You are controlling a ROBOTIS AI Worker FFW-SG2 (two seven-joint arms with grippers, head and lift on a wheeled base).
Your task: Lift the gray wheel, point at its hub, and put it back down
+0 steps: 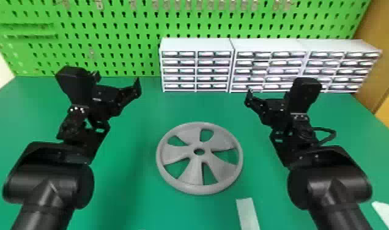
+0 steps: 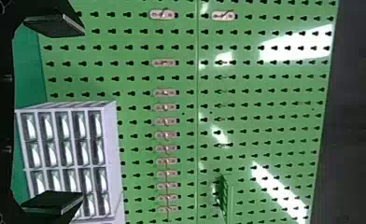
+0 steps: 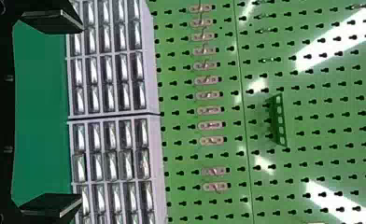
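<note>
The left gripper (image 1: 117, 78) is hanging above the far left part of the green table (image 1: 126, 189), and in its own wrist view the left gripper (image 2: 82, 114) is spreading its two flat fingers wide, with an open gap between them. The right gripper (image 1: 273, 105) is hovering on the other side, in front of the drawer cabinets (image 1: 197, 44); in its wrist view the right gripper (image 3: 82, 113) is likewise holding its fingers far apart, the space between them standing open. The gray wheel (image 1: 189, 150) is lying flat on the table, well apart from both grippers. It is resting between the two arms, nearer the robot than either gripper, its hub (image 1: 199, 150) facing up. A pale strip (image 1: 247, 214) is lying near its close edge, toward the right.
</note>
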